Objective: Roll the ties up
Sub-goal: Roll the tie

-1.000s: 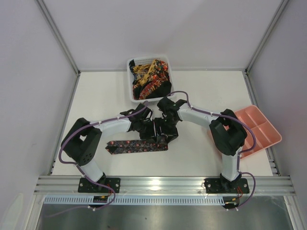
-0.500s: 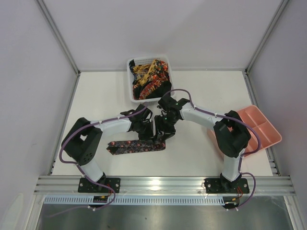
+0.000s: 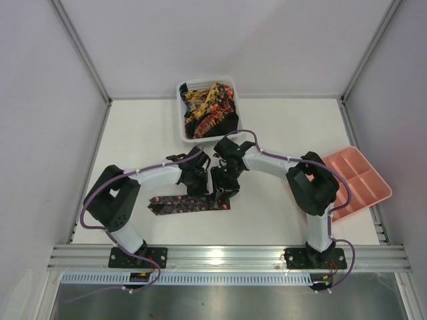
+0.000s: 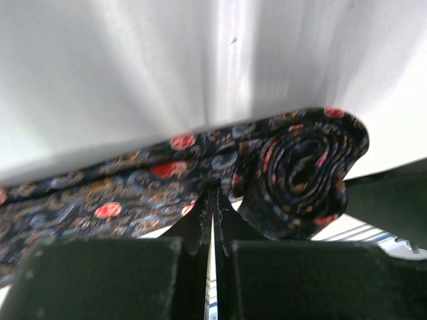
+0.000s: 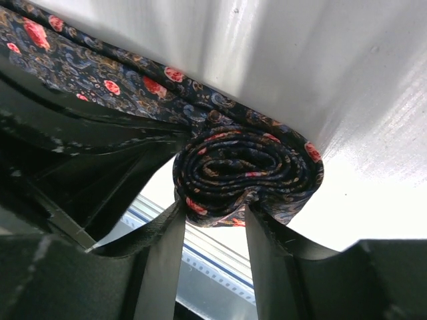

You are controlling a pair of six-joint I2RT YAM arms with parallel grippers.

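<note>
Tie (image 3: 183,204) lies low and centre in the top view on the table (image 3: 133,133), its long axis running left to right and its flat tail pointing left. Rolled end (image 5: 247,175) sits at the right, and your right gripper (image 5: 213,208) is part open at that coil. Your left gripper (image 4: 213,197) is pressed together, tips touching the fabric just beside the coil.

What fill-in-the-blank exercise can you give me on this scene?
1. The right pincer is part open at the tie where it is wound into a ___.
2. The left pincer, beside that end, is ___.
3. More ties lie in the white ___ at the table's far edge.
Missing words: roll; shut; basket.
</note>
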